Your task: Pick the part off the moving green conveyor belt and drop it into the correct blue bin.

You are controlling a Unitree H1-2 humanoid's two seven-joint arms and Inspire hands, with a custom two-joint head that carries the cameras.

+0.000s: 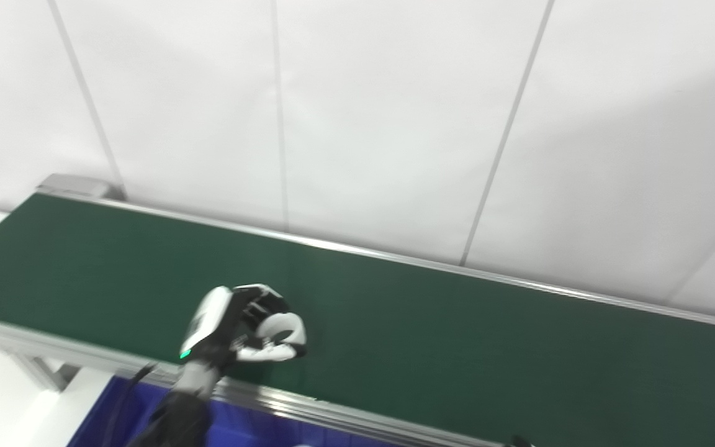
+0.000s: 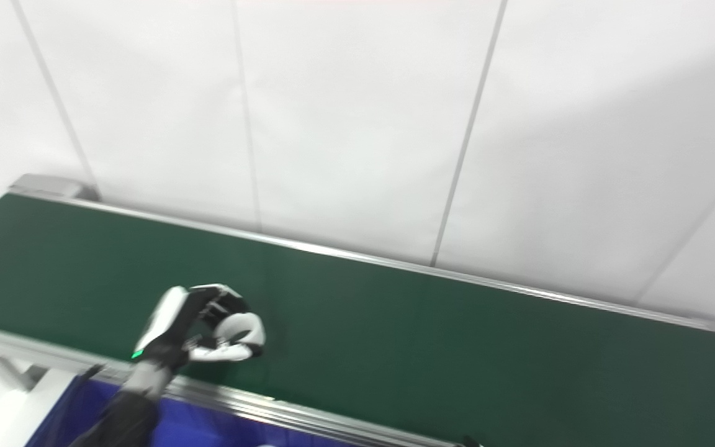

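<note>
Nearest, a blue bin (image 1: pixel 115 410) lies below the conveyor's aluminium near rail (image 1: pixel 332 413). Above it, the left hand (image 1: pixel 239 329) reaches over the green conveyor belt (image 1: pixel 457 335), fingers (image 1: pixel 267 304) and thumb curled closed around a white rounded part (image 1: pixel 283 326) near the belt's front edge. Behind stands a white panelled wall (image 1: pixel 364 124). The right hand is out of view but for a fingertip at the bottom edge.
</note>
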